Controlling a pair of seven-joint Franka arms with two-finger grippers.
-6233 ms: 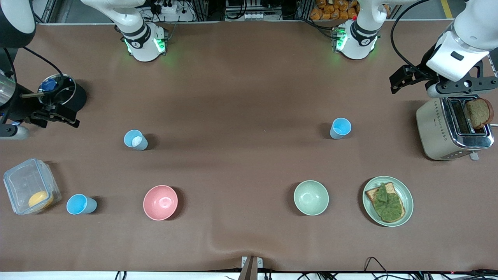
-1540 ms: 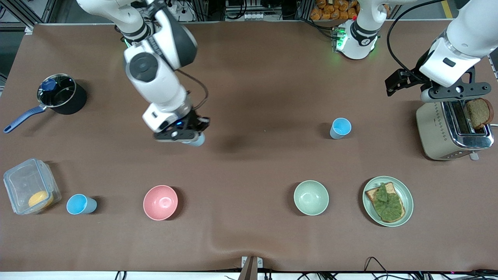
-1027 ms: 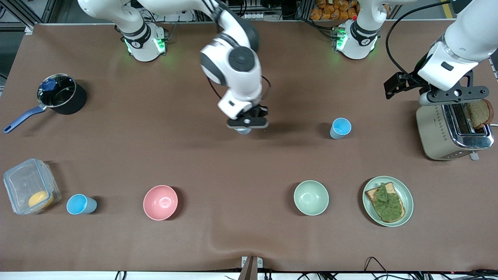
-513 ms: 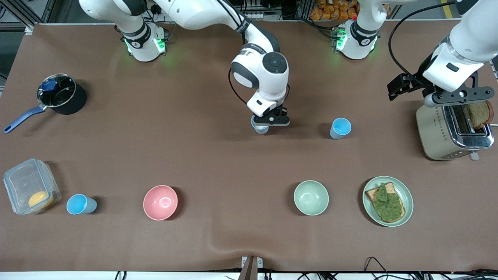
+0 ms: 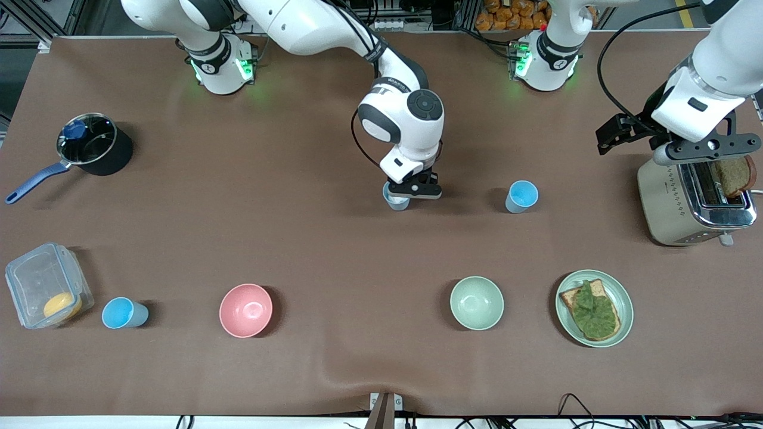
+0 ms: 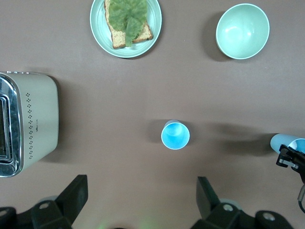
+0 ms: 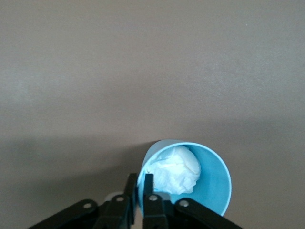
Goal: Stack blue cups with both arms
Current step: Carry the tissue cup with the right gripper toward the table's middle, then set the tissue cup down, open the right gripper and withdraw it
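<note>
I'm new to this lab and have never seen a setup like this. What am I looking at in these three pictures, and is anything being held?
Two white robot arms work at a brown table. One picture looks down from a high camera facing the arms; the other two come from cameras on each arm's wrist.

The right end effector is at the middle of the table, its fingers pinching the rim of a blue cup; its wrist view shows something white and crumpled inside that cup. The left end effector waits, open, over a toaster with a bread slice in it.

Also on the table: a second blue cup standing alone, a third beside a clear food box, a pink bowl, a pale green bowl, a plate of toast with greens, and a black saucepan.
</note>
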